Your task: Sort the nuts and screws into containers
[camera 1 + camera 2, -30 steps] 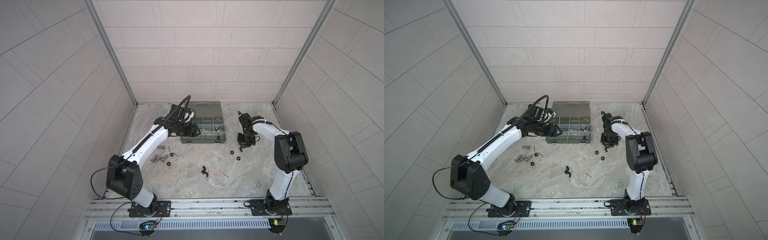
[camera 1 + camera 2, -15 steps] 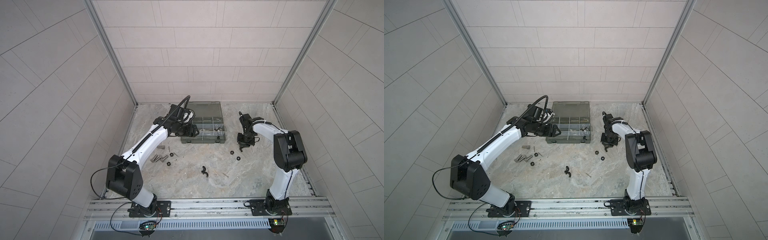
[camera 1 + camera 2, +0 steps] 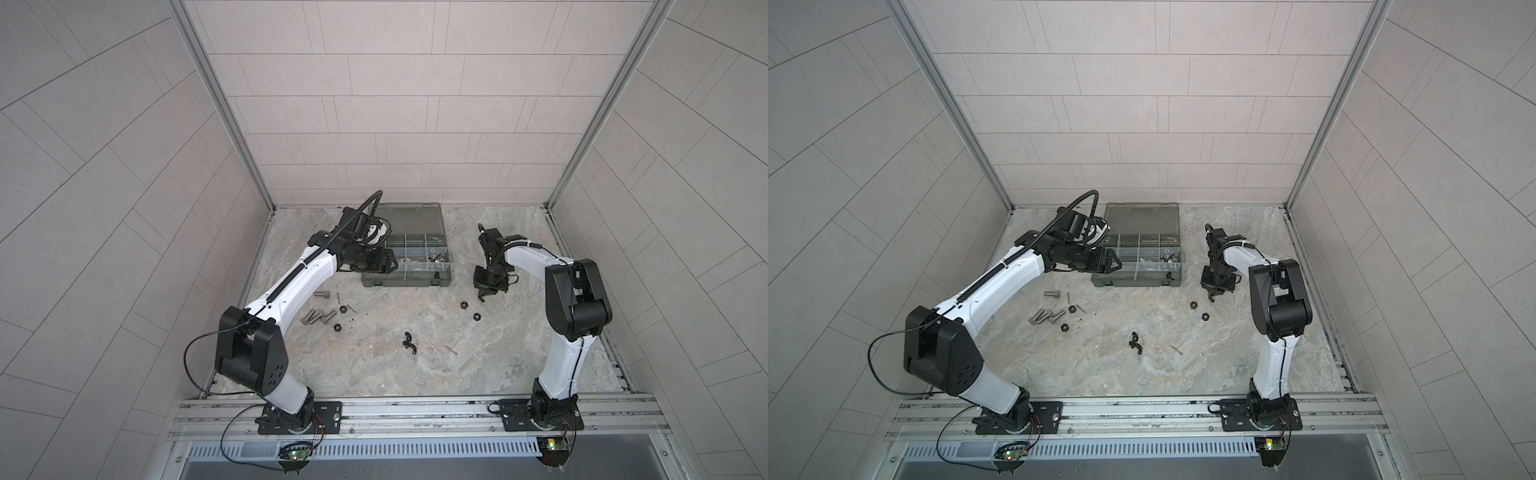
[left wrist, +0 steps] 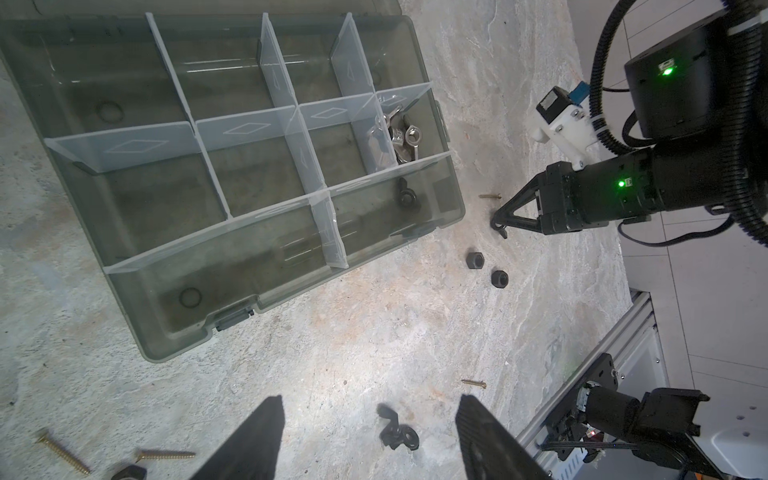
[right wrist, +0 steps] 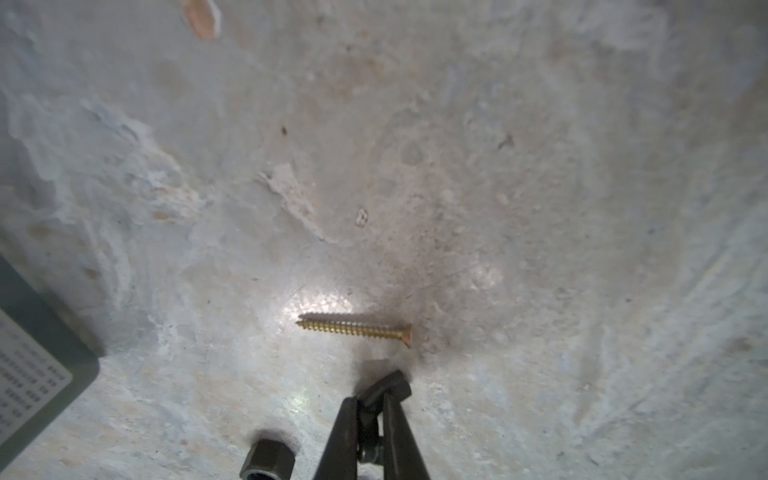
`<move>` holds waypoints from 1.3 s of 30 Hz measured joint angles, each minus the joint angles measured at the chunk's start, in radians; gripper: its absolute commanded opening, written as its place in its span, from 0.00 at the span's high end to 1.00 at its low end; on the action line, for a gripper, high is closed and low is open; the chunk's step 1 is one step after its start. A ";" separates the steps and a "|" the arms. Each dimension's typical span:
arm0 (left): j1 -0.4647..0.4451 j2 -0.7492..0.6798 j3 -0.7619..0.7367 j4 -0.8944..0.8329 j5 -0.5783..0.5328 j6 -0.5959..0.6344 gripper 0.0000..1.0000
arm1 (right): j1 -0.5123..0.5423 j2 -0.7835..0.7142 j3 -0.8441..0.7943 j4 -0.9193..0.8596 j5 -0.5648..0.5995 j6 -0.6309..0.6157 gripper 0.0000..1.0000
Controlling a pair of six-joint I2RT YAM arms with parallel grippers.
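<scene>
The right end effector (image 5: 376, 401) is closed on a small black nut (image 5: 388, 384) just above the surface (image 5: 498, 166), beside a brass screw (image 5: 357, 330). The left end effector (image 4: 370, 401) is held wide open and empty near the organizer case (image 4: 174, 332).

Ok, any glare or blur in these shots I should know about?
Right wrist view: a bright glare patch on the table beside the brass screw, with the frame edges soft. Left wrist view: a lit pool of table at the left claw. Both top views: even light, no glare.
</scene>
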State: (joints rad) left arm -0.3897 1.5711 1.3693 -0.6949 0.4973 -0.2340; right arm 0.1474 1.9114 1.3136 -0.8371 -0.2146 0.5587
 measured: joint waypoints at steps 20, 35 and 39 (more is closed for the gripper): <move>0.000 0.000 0.000 -0.010 -0.007 0.000 0.29 | 0.004 0.000 0.057 -0.051 -0.033 0.001 0.99; 0.000 -0.014 -0.004 -0.017 -0.029 0.009 0.29 | 0.085 0.001 0.293 -0.101 -0.071 0.000 0.98; 0.000 -0.023 -0.005 -0.027 -0.035 0.024 0.29 | 0.120 0.024 0.389 -0.109 -0.079 0.003 0.98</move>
State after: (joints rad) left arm -0.3897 1.5482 1.3647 -0.7219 0.4625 -0.2096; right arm 0.2672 1.9358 1.7023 -0.9463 -0.2932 0.5621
